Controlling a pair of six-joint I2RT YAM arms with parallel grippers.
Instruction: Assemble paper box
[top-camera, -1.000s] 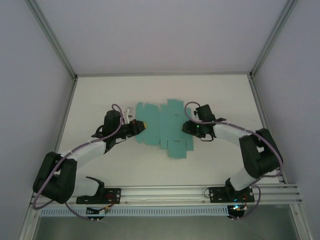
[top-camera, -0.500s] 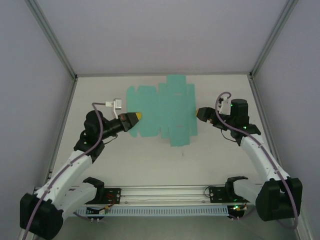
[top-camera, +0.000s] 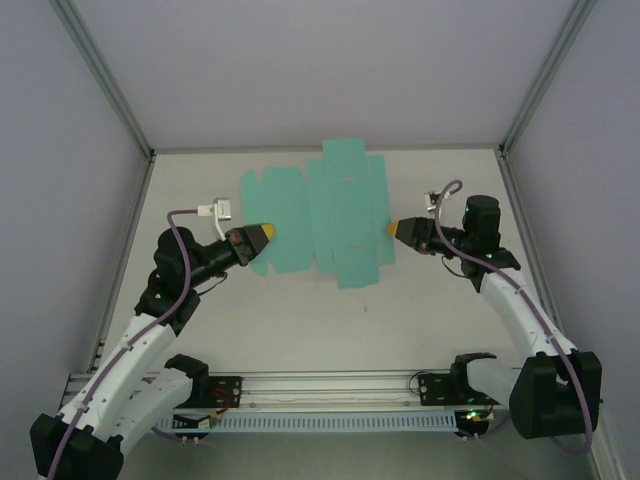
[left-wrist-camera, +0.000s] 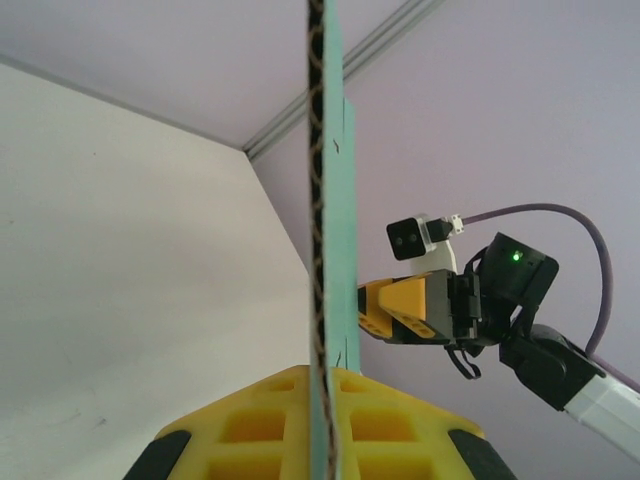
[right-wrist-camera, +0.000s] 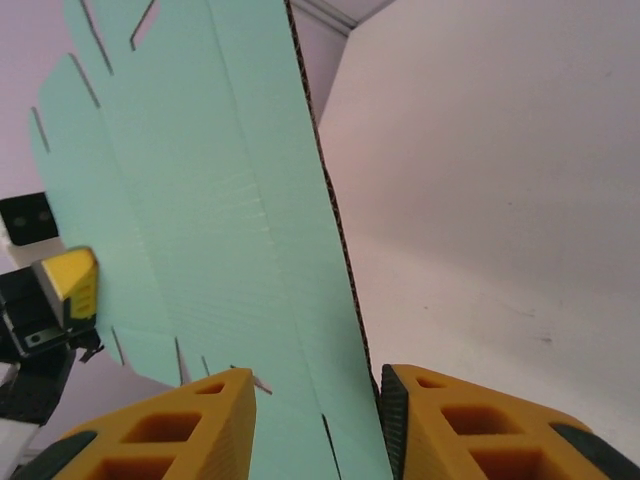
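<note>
**A:** Where is the paper box (top-camera: 320, 215), that flat teal die-cut sheet of thin corrugated card?

**B:** It's unfolded and held up clear of the matte white table (top-camera: 300, 330), towards the table's 12 o'clock end, spanning the gap between the arms. The left gripper (top-camera: 262, 234), black with yellow tips, is clamped tight on the sheet's 9 o'clock edge. From its wrist the card runs edge-on between the pads.

**A:** And the right gripper (top-camera: 397, 229)?

**B:** It's at the 3 o'clock edge. Its orange-yellow moulded fingers (right-wrist-camera: 170, 435) stand partly apart with the card passing between them. Whether they actually pinch it, I can't tell.

**A:** So how should this step go well?

**B:** I'd judge it a grip being set before the first fold. Seat the right jaws squarely on a panel, not across a slit, and close them before the left side eases (one-sided support would let the sheet droop or twist). Don't pull the arms apart, because that strains the cuts.

**A:** How will the material handle?

**B:** It has a smooth teal face and a brown fluted core showing at the cut edge. It's probably stiff along the flutes and willing to bend only at the score lines. The outline is ragged with tabs, flaps and narrow slits, which could snag. It looks light and a little slippery, so grip firmly near a crease.
</note>
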